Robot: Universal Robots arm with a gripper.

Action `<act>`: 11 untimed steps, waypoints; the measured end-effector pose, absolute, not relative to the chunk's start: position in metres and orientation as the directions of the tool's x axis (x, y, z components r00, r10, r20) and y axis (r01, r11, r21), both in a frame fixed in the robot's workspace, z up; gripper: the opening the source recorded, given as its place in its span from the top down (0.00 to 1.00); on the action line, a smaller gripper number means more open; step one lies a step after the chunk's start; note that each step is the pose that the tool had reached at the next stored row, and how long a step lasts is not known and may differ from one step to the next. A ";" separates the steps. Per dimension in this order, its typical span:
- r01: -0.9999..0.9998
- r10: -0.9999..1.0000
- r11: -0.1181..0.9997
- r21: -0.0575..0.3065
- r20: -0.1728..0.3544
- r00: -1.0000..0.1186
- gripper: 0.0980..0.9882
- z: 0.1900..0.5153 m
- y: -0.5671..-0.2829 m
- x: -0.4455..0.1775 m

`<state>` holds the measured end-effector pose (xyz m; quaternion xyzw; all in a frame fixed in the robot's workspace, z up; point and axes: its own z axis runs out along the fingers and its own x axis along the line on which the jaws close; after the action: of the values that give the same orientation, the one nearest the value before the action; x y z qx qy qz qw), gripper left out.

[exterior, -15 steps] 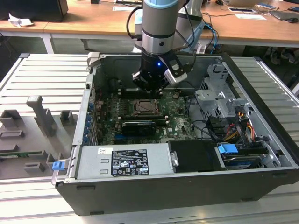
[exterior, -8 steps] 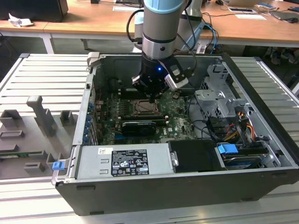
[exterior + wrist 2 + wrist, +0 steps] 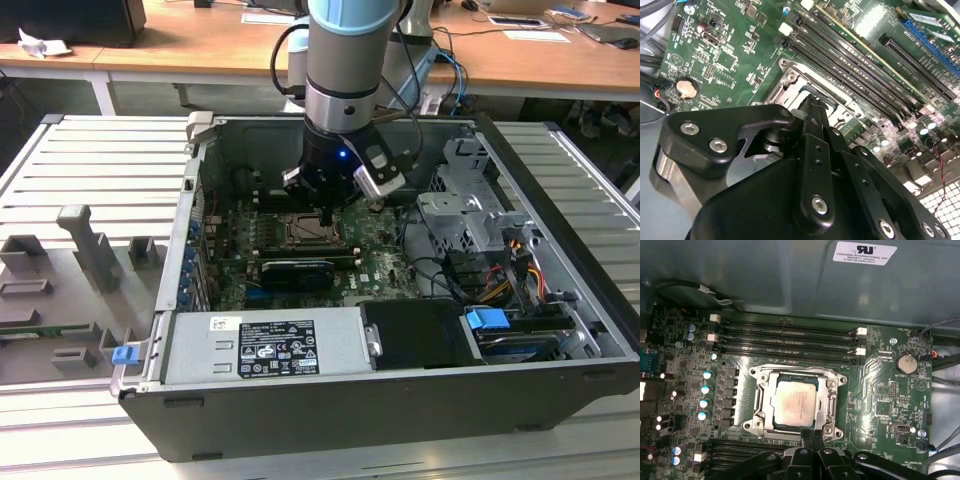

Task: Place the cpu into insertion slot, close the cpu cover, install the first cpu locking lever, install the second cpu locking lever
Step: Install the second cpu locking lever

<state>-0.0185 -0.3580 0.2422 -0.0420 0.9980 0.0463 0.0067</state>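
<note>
Pincer (image 3: 812,436), fingers pressed together, hovers at the insertion slot (image 3: 756,390) holding the cpu (image 3: 796,402).

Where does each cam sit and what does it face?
Exterior view: off the arm, looking down into the open computer case; arm and end effector show.
First wrist view: on the wrist, facing the cpu in the insertion slot.
Second wrist view: on the wrist, oblique along the end effector.
Both wrist views share the slot.

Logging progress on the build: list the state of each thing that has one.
cpu: seated flat in the insertion slot.
cpu cover: closed down around the cpu.
gripper: fingers shut together, holding nothing, at the socket's edge.
computer case: side open, motherboard exposed.
</note>
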 end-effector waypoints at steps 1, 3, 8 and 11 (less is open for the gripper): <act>-0.084 -0.083 0.992 0.092 -0.017 -0.996 0.99 0.242 -0.359 -0.018; -0.084 -0.083 0.992 0.092 -0.017 -0.996 0.99 0.242 -0.362 -0.019; -0.085 -0.084 0.992 0.092 -0.017 -0.996 0.99 0.242 -0.369 -0.021; -0.085 -0.084 0.992 0.092 -0.017 -0.996 0.99 0.242 -0.369 -0.023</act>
<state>-0.0233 -0.3694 0.2421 -0.0423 0.9980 0.0463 0.0068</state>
